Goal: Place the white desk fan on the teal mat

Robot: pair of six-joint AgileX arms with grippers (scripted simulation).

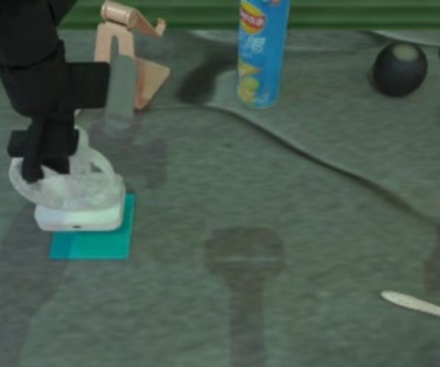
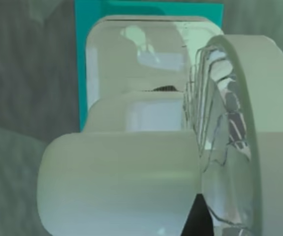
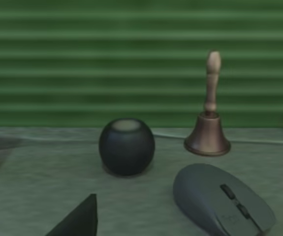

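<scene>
The white desk fan (image 1: 78, 202) is at the table's left, its block base held just above the far left part of the teal mat (image 1: 97, 243). My left gripper (image 1: 45, 162) comes down from above and is shut on the white desk fan, around the part behind its round grille head. In the left wrist view the motor housing (image 2: 126, 182) fills the picture, one dark fingertip (image 2: 195, 219) shows beside the grille, and the teal mat (image 2: 80, 59) shows beyond the base. My right arm is parked off the top view's right side.
A peach-pink phone stand (image 1: 132, 57) and a blue chips can (image 1: 262, 50) stand at the back. At the back right are a dark round speaker (image 1: 399, 69), a brass bell (image 3: 207, 132) and a grey mouse (image 3: 222, 201). A white utensil (image 1: 422, 304) lies front right.
</scene>
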